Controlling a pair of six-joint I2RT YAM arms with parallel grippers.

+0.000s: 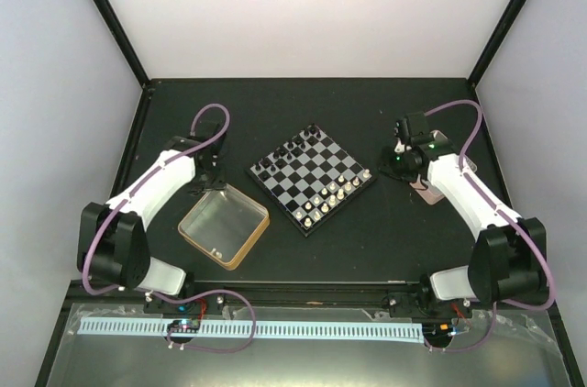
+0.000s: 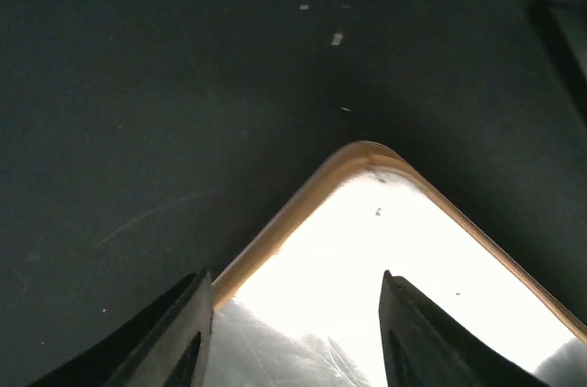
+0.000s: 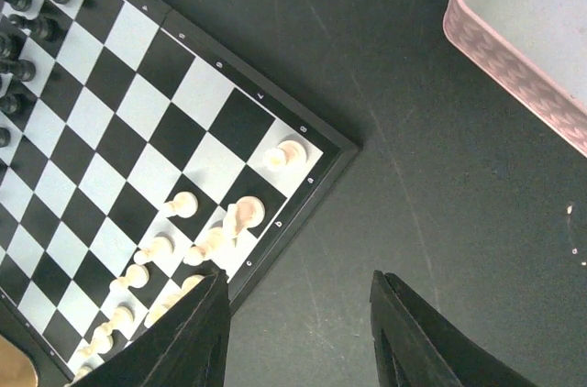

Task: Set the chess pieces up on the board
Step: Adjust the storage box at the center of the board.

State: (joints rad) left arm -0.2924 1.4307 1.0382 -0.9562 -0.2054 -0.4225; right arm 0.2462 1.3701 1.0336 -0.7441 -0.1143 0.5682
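The board (image 1: 312, 176) sits at the table's middle, turned diagonally. Black chess pieces (image 1: 286, 150) stand along its far-left edge and cream-white pieces (image 1: 335, 193) along its near-right edge. In the right wrist view the board (image 3: 119, 121) fills the left side, with white pieces (image 3: 240, 215) near its right corner and black pieces (image 3: 27, 2) at the top left. My right gripper (image 3: 298, 337) is open and empty above bare table just off the board's right corner. My left gripper (image 2: 293, 341) is open and empty above a corner of the gold-rimmed tin (image 2: 312, 190).
The gold-rimmed tin (image 1: 223, 225) lies left of the board, under my left arm. A pinkish tray (image 3: 523, 48) lies right of the board, partly under my right arm (image 1: 440, 171). Pale enclosure walls bound the table.
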